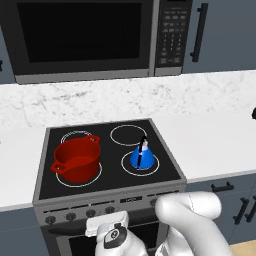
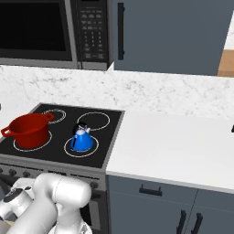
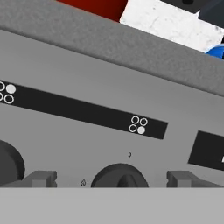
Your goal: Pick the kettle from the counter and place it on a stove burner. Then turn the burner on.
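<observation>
From the left base view
kettle: the small blue kettle (image 1: 142,156) stands upright inside a single white ring, the burner (image 1: 140,163) at the front right of the black cooktop (image 1: 107,177); it is off the desk (image 1: 215,137) already.
handling, as a judgement: small and probably light, stiff-walled, with smooth cone sides a pincer could slip on; the thin black handle at the top looks the surest place to take hold.
pot: one red pot (image 1: 76,159) sits on the front left burner, well apart from the kettle.
counts: one kettle, one pot, four ring marks on the glass, one microwave (image 1: 95,37) above.
knobs: a row of dark knobs (image 1: 70,216) runs along the stove front, partly hidden by the arm; I cannot count them surely.

From the right base view
kettle: the same kettle (image 2: 82,139) stands on its ring (image 2: 81,147), near the cooktop's right edge, with the white desk (image 2: 178,146) beside it.
pot: the red pot (image 2: 29,130) is to its left, not touching.
arm: it bends low in front of the stove.

From the hand view
pincer: the pincer (image 3: 111,180) faces the grey control panel (image 3: 87,78), its two tips set wide apart to either side of a dark knob (image 3: 119,176), holding nothing.
knob, as a judgement: stiff, round, with a raised ridge; that ridge is where to pinch and turn.
step, as a judgement: placing looks done; turning the burner on remains.
</observation>
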### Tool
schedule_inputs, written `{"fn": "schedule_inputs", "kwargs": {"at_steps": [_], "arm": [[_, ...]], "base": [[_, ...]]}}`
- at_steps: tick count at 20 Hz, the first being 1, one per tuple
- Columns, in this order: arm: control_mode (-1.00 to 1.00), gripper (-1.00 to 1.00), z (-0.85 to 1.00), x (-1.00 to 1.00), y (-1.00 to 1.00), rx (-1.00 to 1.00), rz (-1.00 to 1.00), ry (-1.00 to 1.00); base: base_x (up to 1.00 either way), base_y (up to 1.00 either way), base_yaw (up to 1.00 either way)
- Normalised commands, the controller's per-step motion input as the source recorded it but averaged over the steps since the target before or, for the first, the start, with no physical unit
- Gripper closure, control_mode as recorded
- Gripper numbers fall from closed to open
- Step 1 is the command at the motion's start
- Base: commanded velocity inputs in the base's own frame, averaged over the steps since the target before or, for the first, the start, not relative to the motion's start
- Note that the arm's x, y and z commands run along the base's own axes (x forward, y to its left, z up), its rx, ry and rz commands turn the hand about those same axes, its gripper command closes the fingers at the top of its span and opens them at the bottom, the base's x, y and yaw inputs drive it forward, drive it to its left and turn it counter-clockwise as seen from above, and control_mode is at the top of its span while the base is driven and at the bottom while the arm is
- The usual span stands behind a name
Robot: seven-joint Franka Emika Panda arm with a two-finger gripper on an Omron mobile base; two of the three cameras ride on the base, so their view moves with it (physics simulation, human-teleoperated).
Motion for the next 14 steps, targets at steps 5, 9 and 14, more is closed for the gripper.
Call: {"fn": "schedule_inputs", "kwargs": {"at_steps": [5, 9, 14], "arm": [[-1.0, -1.0, -0.15, 0.04, -0.03, 0.0, 0.02, 0.0], [-1.0, -1.0, -0.02, 0.0, -0.01, 0.0, 0.01, 0.0], [-1.0, -1.0, 0.0, 0.0, -0.01, 0.0, 0.0, 0.0]], "base": [[0.0, 0.0, 0.0], [0.0, 0.0, 0.0], [0.0, 0.0, 0.0]]}}
